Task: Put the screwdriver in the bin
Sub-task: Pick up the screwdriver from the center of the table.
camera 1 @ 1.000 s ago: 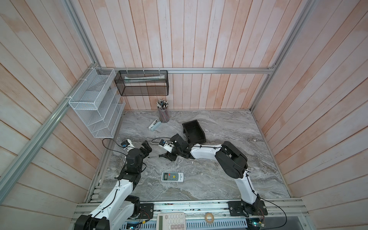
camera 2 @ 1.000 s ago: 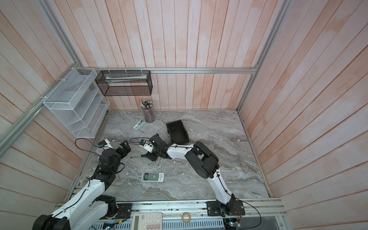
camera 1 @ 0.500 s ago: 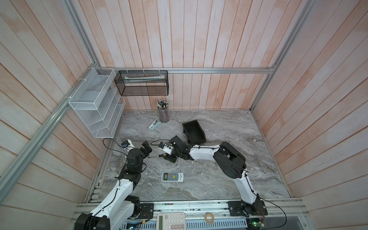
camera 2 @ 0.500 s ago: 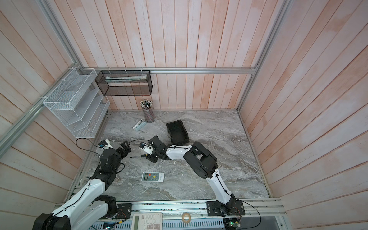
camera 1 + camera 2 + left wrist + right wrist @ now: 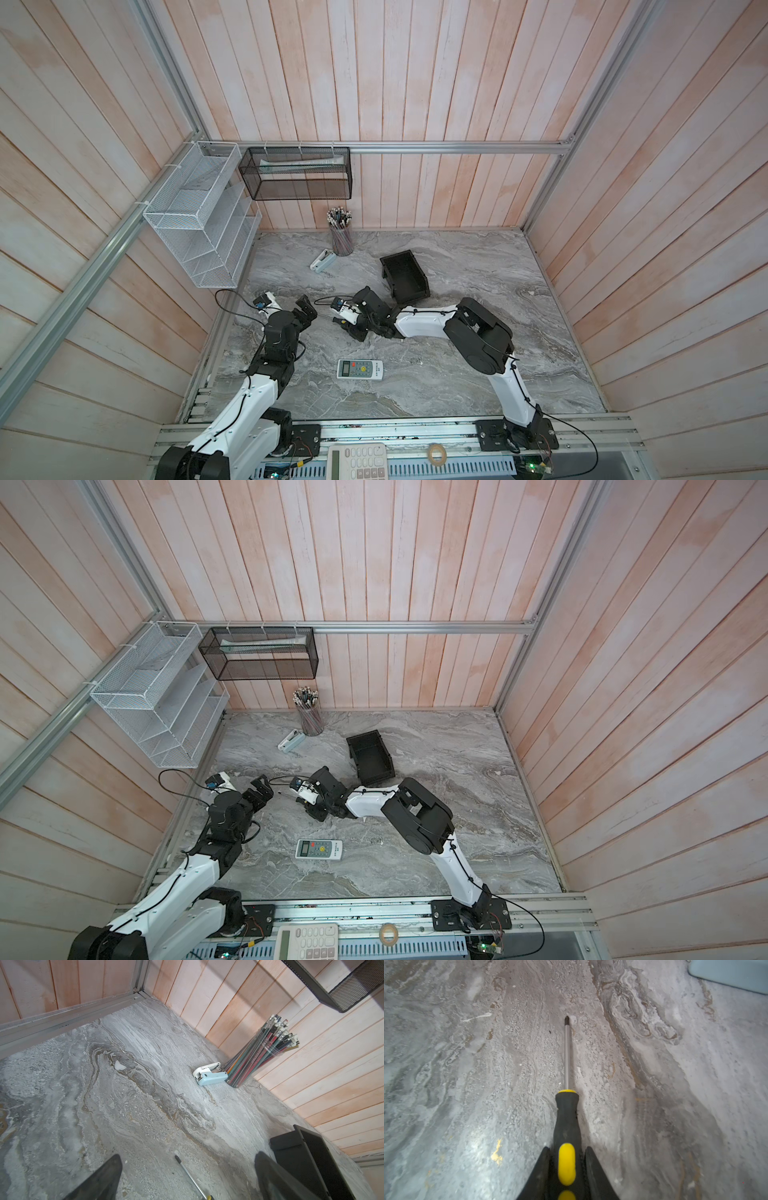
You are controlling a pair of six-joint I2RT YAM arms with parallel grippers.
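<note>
Left of the small black plastic bin (image 5: 405, 276), on the grey marble tabletop (image 5: 457, 374): right gripper (image 5: 568, 1148) closed on the handle of the black-and-yellow screwdriver (image 5: 566, 1118), apparently unlifted. Grasp made; lift, carry and drop remain.

A cup of pencils (image 5: 341, 237) is stood at the back of the marble table (image 5: 478, 270). A pale blue stapler (image 5: 323, 261) is laid just beside it, a white remote (image 5: 360, 369) well apart from it. A black mesh basket (image 5: 297, 174) is hung above it

Screwdriver (image 5: 566, 1126) black-yellow handle, silver shaft; bin (image 5: 405, 276) black; table (image 5: 415, 395) grey marbled.
</note>
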